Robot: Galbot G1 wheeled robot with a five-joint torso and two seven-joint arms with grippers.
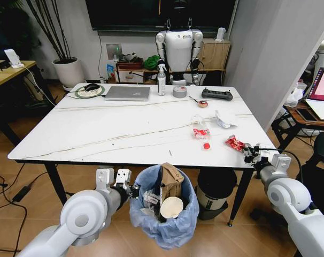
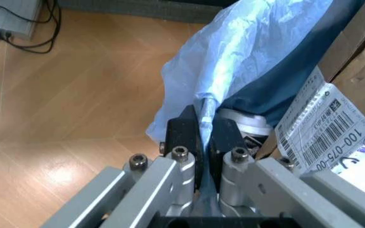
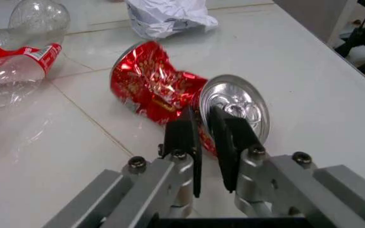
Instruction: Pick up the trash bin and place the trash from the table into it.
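Note:
The trash bin [image 1: 164,214], lined with a crinkled light-blue bag, hangs below the table's near edge. My left gripper [image 1: 131,190] is shut on its rim and bag [image 2: 205,126]. Brown cardboard [image 1: 170,179] and a white paper cup [image 1: 171,207] lie inside it. On the white table [image 1: 98,134], near the right front corner, lies a crushed red can [image 1: 234,143]. My right gripper [image 1: 251,152] is closing on the can's top rim [image 3: 205,128]. A crushed clear bottle [image 1: 200,131] with a red label, a red cap [image 1: 206,145] and crumpled white paper [image 1: 224,119] lie beyond the can.
At the table's far side are a grey laptop [image 1: 128,93], a tape roll [image 1: 179,91], a spray bottle [image 1: 161,80] and a black controller [image 1: 217,94]. A black-lidded cylinder bin [image 1: 213,193] stands under the table. Another robot [image 1: 179,48] stands behind; desks flank both sides.

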